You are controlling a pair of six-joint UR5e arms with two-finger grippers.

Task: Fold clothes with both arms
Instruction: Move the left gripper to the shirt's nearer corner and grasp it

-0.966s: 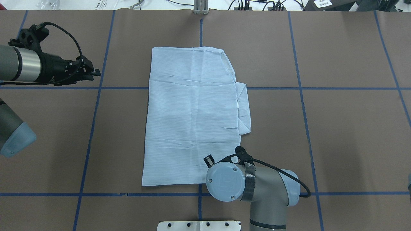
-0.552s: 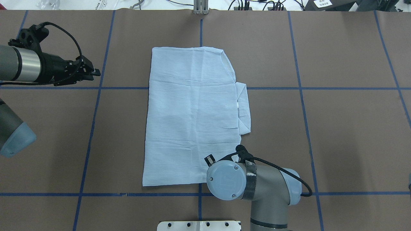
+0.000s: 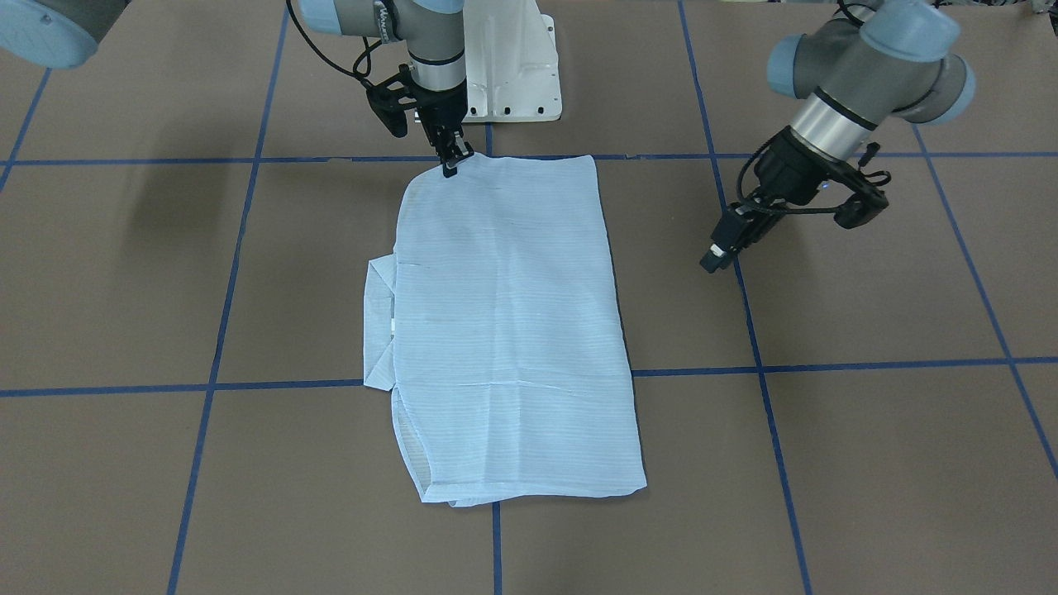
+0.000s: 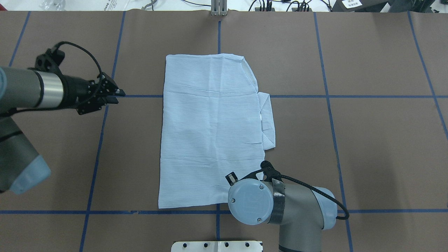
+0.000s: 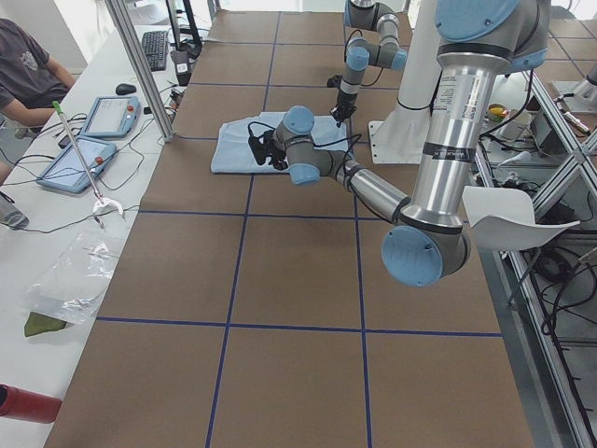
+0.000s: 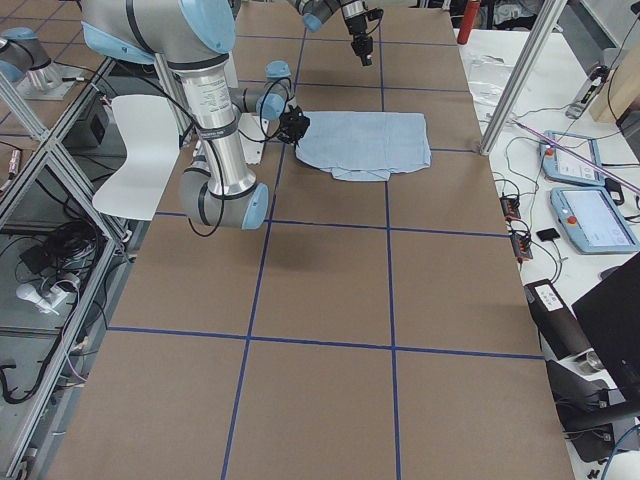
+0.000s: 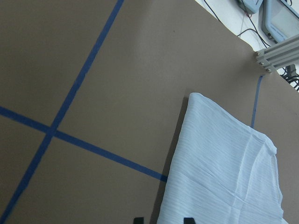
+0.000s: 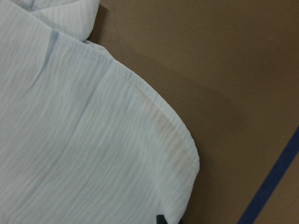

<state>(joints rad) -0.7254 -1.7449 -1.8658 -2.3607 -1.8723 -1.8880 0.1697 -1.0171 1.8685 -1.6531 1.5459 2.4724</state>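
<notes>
Count: one shirt (image 4: 210, 129), two grippers. The shirt is laid flat mid-table (image 4: 367, 140), folded to a rectangle. Its long axis runs from the robot side to the far side, collar (image 4: 267, 119) toward the robot's right. The right gripper (image 3: 450, 165) is clamped on the near shirt corner. The left gripper (image 4: 119, 94) is held clear of the shirt, jaws slightly parted, empty.

Right gripper (image 3: 450, 163) hidden under its arm (image 4: 250, 201) overhead, shirt (image 4: 210, 129) corner covered, grip unclear

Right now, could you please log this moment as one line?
pale-blue striped shirt: folded flat | left gripper: open, off shirt | right gripper: at shirt corner, grip unclear
</notes>
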